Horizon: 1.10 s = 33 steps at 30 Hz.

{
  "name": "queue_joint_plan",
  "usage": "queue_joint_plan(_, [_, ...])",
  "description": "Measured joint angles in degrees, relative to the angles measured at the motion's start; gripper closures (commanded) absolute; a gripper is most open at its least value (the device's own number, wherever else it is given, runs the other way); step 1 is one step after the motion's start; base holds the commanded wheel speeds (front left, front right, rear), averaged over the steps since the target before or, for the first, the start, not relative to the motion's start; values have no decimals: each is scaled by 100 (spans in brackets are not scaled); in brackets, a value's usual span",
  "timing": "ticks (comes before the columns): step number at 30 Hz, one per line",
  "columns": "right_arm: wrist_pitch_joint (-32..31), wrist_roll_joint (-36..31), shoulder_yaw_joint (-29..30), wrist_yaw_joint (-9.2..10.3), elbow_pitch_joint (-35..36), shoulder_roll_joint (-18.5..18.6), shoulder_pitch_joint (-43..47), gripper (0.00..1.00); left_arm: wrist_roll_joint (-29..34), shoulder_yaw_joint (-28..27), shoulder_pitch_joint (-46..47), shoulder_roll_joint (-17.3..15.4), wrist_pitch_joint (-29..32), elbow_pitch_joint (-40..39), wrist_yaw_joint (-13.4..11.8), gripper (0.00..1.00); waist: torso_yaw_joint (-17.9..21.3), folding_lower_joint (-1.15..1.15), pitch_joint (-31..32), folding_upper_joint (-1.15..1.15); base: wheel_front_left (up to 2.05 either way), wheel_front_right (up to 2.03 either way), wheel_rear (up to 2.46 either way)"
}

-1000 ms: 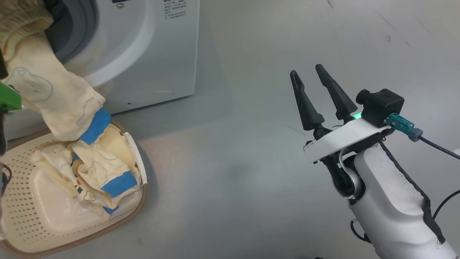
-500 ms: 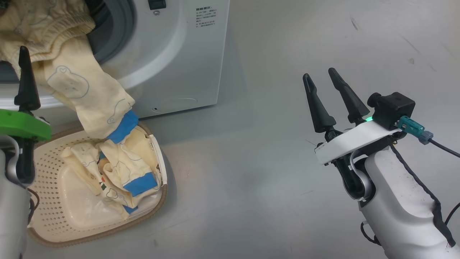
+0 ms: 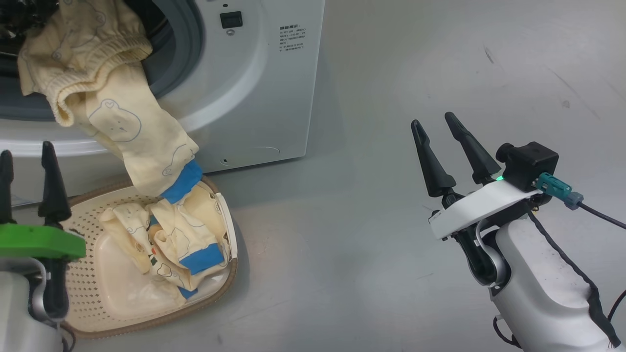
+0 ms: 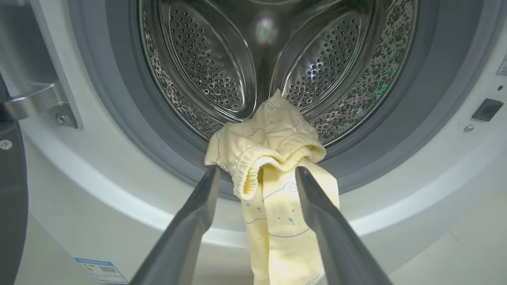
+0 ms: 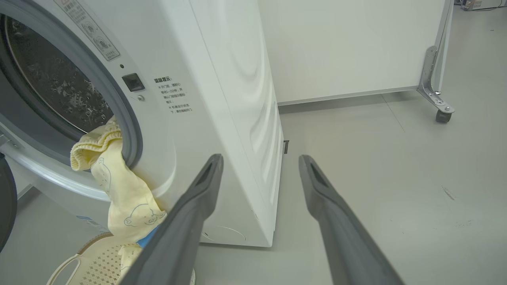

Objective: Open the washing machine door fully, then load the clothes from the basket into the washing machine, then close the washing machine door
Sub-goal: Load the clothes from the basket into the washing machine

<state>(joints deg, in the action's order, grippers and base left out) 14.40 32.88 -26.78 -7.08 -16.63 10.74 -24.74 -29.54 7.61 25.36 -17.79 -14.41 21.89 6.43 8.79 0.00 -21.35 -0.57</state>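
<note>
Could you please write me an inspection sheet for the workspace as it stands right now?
Surface: grey floor, bare, faint scuffs.
Job's things: washer with door open; one garment hangs out of the drum, its blue cuff down at the basket; more clothes lie in the basket.
Clutter: nothing seen.
End effectors: left end effector open, empty, facing the drum; right end effector open, empty, over bare floor.
Cables: black cable leaves the right wrist.
Surroundings: white panel behind the washer, caster at its foot.
</note>
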Motion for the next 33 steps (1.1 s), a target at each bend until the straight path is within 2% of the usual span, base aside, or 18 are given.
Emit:
queue_joint_plan(9, [0,41,36,0,18,45,25,0,-51,-66,-878,157,1,-380,4,0,30,0,24,0,0,0,0])
queue_joint_plan(21, [0,57,27,0,101,34,73,0,-23,-156,-1170,169,0,-828,5,0,70,0,-69,0,0,0,0])
queue_joint_plan(28, [1,99,29,0,116,-9,71,0,-36,-44,-1183,125,9,-773,26,0,168,0,-173,0,0,0,0])
queue_joint_plan(33, [0,99,54,0,120,-10,69,0,-91,119,-1108,85,272,-489,27,0,226,0,-232,0,0,0,0])
